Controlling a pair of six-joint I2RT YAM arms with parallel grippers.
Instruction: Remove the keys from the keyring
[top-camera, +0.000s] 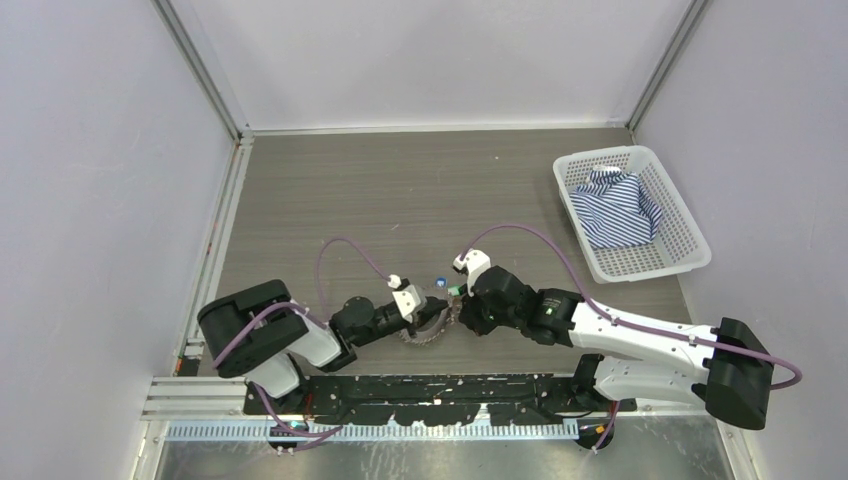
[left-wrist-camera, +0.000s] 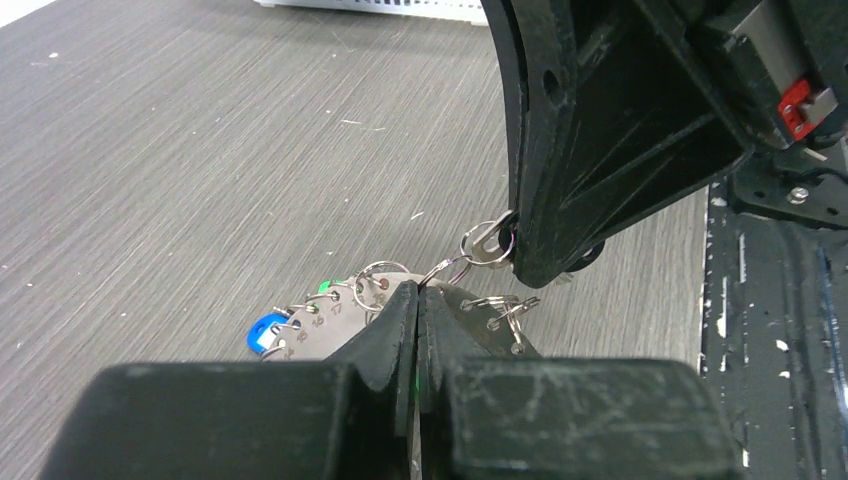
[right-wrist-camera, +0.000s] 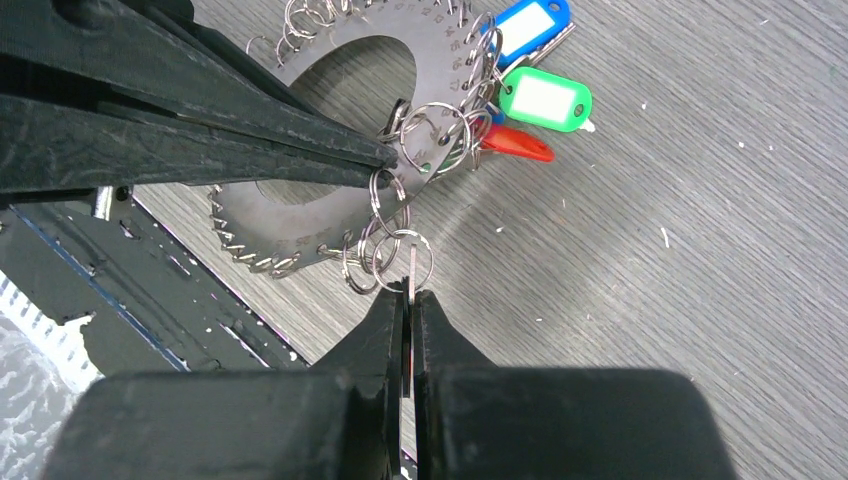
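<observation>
Pressed-together fingers of the right gripper (right-wrist-camera: 410, 300) pinch a thin silver key (right-wrist-camera: 411, 268), seen edge-on, hanging from a small split ring (right-wrist-camera: 392, 262). The left gripper (left-wrist-camera: 419, 297), also clamped tight, reaches in from the left onto the keyring (right-wrist-camera: 290, 215) rim. Plate or a ring, can't tell which. The keyring sits near the table (right-wrist-camera: 700, 300) edge between both arms, and the coloured keys (right-wrist-camera: 545, 100) fan off its far side.

Advice: anchor left hold; draw right away slowly along the ring's coil, avoiding neighbouring rings.

Grey wood-grain table (top-camera: 400, 180), pale walls (top-camera: 100, 150)
</observation>
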